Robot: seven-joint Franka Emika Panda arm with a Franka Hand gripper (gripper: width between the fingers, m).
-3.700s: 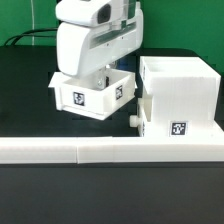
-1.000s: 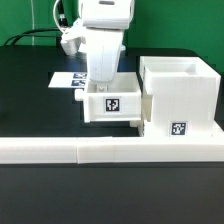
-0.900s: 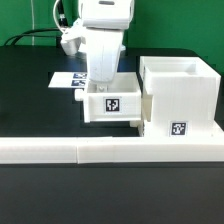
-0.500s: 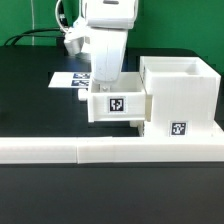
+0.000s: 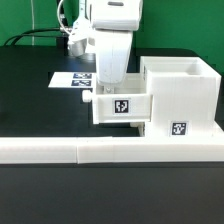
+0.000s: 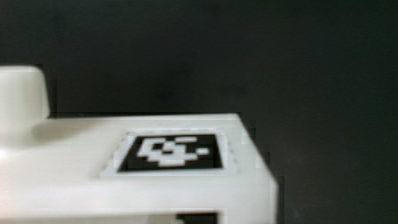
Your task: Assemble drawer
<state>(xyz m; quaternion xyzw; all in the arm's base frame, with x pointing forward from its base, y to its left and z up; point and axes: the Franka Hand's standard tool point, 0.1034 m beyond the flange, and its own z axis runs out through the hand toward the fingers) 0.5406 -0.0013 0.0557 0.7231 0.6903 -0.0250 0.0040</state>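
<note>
The tall white housing point(image 5: 182, 92), with a square tag on its front, stands at the exterior view's right. A small white tray point(image 5: 122, 106) with a tag and a side knob point(image 5: 88, 99) hangs level above the table, its right end against the housing's open left side. My gripper point(image 5: 109, 84) reaches down from above into the tray and is shut on its wall; the fingertips are hidden. The wrist view shows the tray's tagged face point(image 6: 173, 152) and its knob point(image 6: 18, 95), but no fingers. A second tray is not clearly visible.
The marker board point(image 5: 68, 80) lies flat on the black table behind the tray. A long low white wall strip point(image 5: 80, 151) runs across the front, against the housing's base. A cable point(image 5: 30, 35) lies at the back left.
The tray was turned at an angle and held further left 3.7 s ago. Over the last second my gripper has slid it level to the right, toward the housing.
</note>
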